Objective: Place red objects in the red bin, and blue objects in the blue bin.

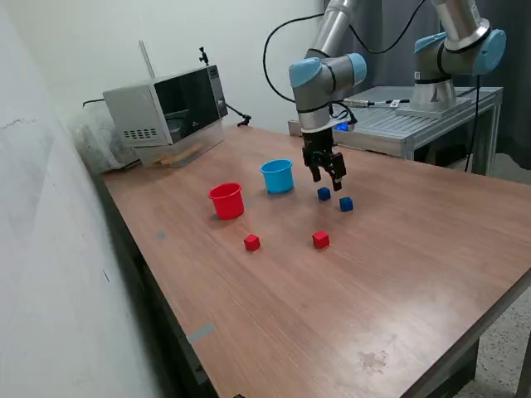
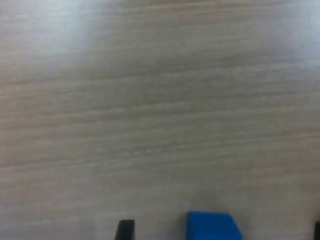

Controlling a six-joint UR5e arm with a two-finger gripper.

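On the wooden table (image 1: 398,274) the red bin (image 1: 226,200) and the blue bin (image 1: 278,176) stand upright side by side. Two blue objects lie to the exterior view's right of the blue bin: one cube (image 1: 323,194) directly under my gripper (image 1: 326,179), the other (image 1: 346,203) just beside it. Two red objects (image 1: 252,242) (image 1: 320,240) lie nearer the front. My gripper hangs open a little above the table, holding nothing. In the wrist view the blue cube (image 2: 212,226) shows between the dark fingertips (image 2: 125,229), with only part of it in the picture.
A microwave (image 1: 170,104) stands at the table's back corner by the wall. A second robot arm (image 1: 452,50) is mounted on a metal stand (image 1: 415,124) behind the table. The table's front edge runs along the exterior view's lower right.
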